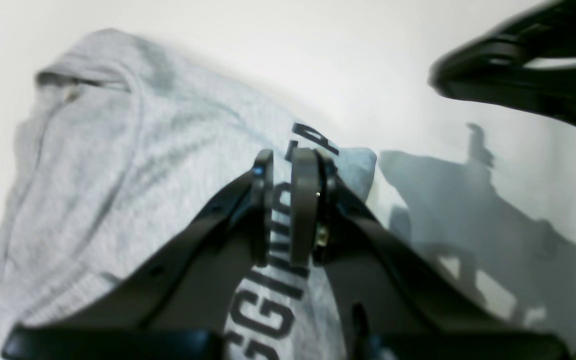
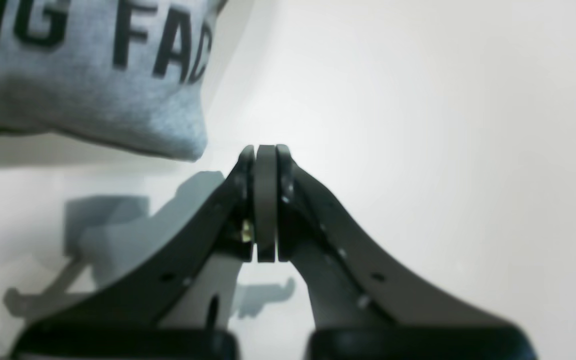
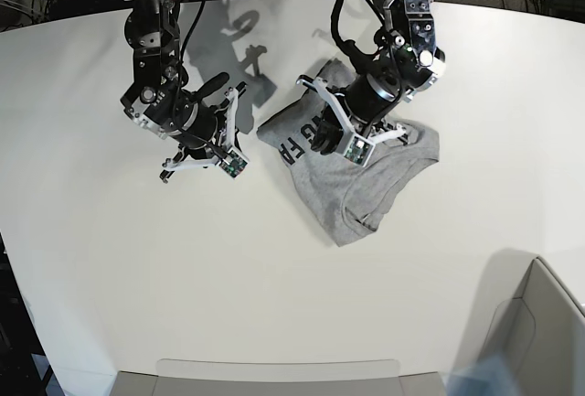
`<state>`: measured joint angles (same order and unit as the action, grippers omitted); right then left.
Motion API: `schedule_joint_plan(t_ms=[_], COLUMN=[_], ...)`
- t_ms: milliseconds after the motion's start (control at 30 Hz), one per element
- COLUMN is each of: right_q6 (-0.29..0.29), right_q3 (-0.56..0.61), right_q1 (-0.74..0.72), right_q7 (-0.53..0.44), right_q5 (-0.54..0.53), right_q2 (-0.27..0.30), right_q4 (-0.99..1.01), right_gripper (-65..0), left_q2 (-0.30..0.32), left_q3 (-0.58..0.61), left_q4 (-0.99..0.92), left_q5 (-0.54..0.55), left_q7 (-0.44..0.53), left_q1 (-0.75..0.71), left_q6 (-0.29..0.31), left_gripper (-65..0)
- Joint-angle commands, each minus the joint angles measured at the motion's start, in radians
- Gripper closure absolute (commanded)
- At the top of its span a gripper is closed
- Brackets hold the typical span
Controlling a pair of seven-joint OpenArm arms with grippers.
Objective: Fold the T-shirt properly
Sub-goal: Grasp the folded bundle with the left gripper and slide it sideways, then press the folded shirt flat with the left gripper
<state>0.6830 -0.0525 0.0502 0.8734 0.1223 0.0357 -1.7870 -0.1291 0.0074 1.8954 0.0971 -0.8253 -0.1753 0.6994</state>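
Observation:
The grey T-shirt (image 3: 366, 172) lies crumpled in a partly folded heap at the table's middle right, with black lettering showing at its left edge. My left gripper (image 3: 322, 138) sits on that lettered part. In the left wrist view the left gripper (image 1: 283, 160) has its jaws nearly together, with lettered cloth (image 1: 268, 290) filling the narrow slit between them. My right gripper (image 3: 222, 82) is shut and empty over bare table, just left of the shirt. In the right wrist view the right gripper (image 2: 266, 150) is beside a lettered shirt corner (image 2: 118, 75).
The white table (image 3: 137, 259) has a curved edge. A grey bin (image 3: 539, 323) stands at the front right corner and a flat grey tray (image 3: 274, 373) at the front edge. A black part of the other arm (image 1: 518, 65) shows at the top right of the left wrist view.

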Motion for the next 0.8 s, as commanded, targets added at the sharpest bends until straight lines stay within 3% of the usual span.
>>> schedule_joint_plan(t_ms=[0, 167, 267, 567, 767], right_q6=[0.015, 0.015, 0.015, 0.015, 0.015], right_q3=[0.0, 0.036, 0.084, 0.3, 0.22], right_q1=[-0.029, -0.092, -0.106, -0.097, -0.068], right_q7=[-0.016, -0.024, -0.026, -0.026, -0.026], right_q5=[-0.009, -0.011, -0.011, -0.014, -0.017], right_q2=[0.007, 0.002, -0.02, -0.059, -0.076], right_q4=[0.013, 0.198, 0.264, 0.312, 0.243], right_gripper=[0.0, 0.0, 0.0, 0.0, 0.0], left_q2=[-0.001, 0.007, 0.055, 0.125, 0.131], left_q3=[0.022, 0.042, 0.009, -0.246, -0.292], left_q4=[-0.007, -0.148, -0.191, -0.184, -0.05], left_q5=[-0.001, -0.001, -0.001, 0.002, 0.008], left_q7=[0.017, 0.016, 0.016, 0.005, 0.017], left_q1=[-0.005, -0.02, -0.022, -0.013, -0.02], left_q6=[-0.001, -0.001, -0.001, -0.001, -0.001], left_gripper=[-6.2, -6.2, -6.2, -6.2, -6.1])
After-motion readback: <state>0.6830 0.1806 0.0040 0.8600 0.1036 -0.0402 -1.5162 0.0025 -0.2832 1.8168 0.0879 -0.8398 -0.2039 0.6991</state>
